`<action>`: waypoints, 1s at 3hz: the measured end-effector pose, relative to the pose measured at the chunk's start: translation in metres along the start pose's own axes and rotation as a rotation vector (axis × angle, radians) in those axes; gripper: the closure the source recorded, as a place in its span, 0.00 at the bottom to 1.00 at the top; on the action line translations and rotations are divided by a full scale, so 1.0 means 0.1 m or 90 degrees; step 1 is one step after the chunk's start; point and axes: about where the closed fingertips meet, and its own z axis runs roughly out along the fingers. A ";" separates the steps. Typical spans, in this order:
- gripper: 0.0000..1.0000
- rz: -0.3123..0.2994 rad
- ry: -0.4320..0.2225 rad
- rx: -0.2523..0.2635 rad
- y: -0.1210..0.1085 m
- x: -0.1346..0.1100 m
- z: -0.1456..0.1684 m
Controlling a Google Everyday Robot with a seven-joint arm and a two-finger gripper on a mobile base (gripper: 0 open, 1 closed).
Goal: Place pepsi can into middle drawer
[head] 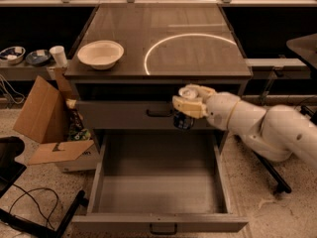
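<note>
The pepsi can (183, 121) is a small dark blue can held upright in my gripper (186, 103), whose cream fingers are shut around its top. Only the can's lower part shows below the fingers. The can hangs in front of the upper drawer front, above the back of the open middle drawer (158, 187). That drawer is pulled far out, wide and grey, and its inside is bare, with a small dark handle on its front (163, 228). My white arm (262, 128) comes in from the right.
A cream bowl (100, 53) sits on the cabinet top (163, 33) at the left. The shut upper drawer (124, 114) has a dark handle. An open cardboard box (47, 118) stands left of the cabinet. Cables lie on the floor at the lower left.
</note>
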 end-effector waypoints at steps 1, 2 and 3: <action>1.00 0.049 0.007 0.004 0.04 0.67 0.17; 1.00 0.055 0.007 -0.006 0.06 0.70 0.25; 1.00 0.064 0.008 -0.023 0.28 1.17 0.42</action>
